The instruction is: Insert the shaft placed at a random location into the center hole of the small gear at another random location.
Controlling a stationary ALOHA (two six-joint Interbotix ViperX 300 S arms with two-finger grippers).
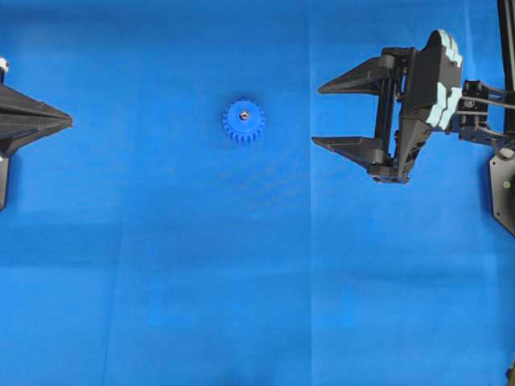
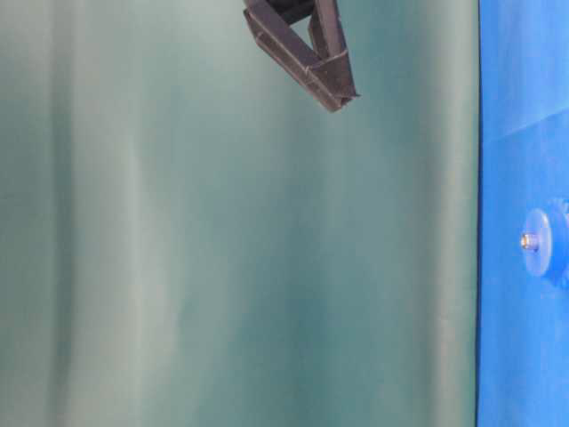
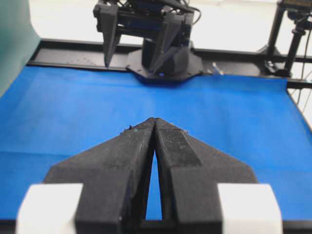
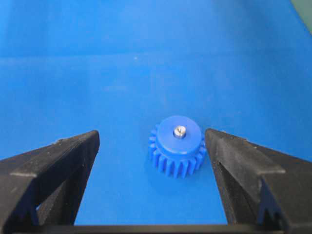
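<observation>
No text, label, brand, number or sign could be read in any view; the blue mat (image 1: 241, 265), the small gear (image 1: 244, 121) and both arms bore no legible marking.

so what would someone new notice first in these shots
Probably the small bright-blue plastic toothed gear, alone on the blue mat near the overhead view's upper middle, with a tiny silvery metal pin standing in its hub. Next, the black right gripper, jaws wide open, apart from the gear on its right. The black left gripper sits shut at the left edge.
</observation>
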